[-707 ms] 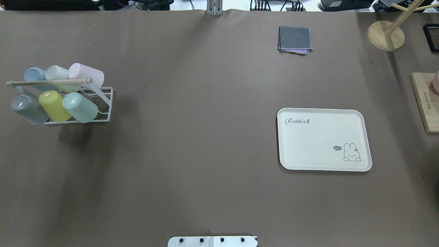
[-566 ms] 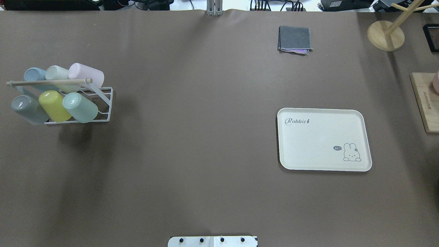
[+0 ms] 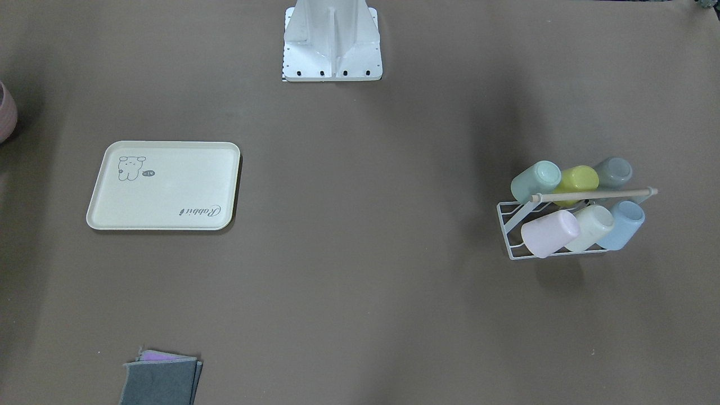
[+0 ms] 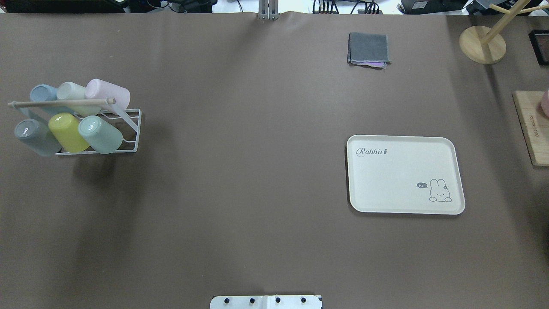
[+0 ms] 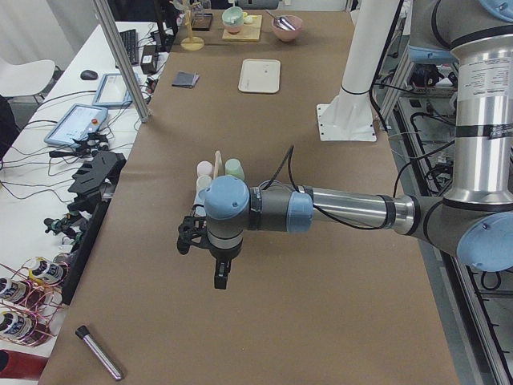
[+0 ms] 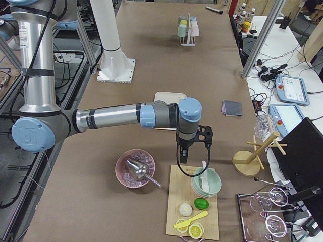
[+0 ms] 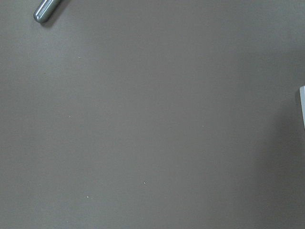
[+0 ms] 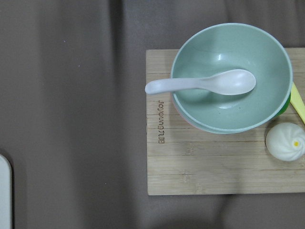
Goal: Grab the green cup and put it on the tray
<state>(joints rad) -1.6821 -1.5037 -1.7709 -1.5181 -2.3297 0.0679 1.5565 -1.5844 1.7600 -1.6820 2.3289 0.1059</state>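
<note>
The green cup [image 4: 101, 134] is a pale mint tumbler lying tilted in a white wire rack [image 4: 131, 128] at the table's left, at the right end of the near row, beside a yellow cup [image 4: 66, 131]. It also shows in the front-facing view [image 3: 535, 180] and the exterior left view [image 5: 234, 168]. The cream tray [image 4: 399, 171] lies flat on the right and holds nothing. My left gripper [image 5: 219, 279] hangs over bare table short of the rack. My right gripper [image 6: 181, 157] hangs over a wooden board beyond the tray. I cannot tell whether either is open or shut.
The rack also holds grey [image 4: 34, 136], blue [image 4: 43, 93], cream [image 4: 70, 91] and pink [image 4: 107, 92] cups. A folded grey cloth [image 4: 369, 48] and a wooden stand [image 4: 482, 44] sit at the back right. A green bowl with a spoon [image 8: 231, 76] stands on the wooden board [image 4: 529, 126].
</note>
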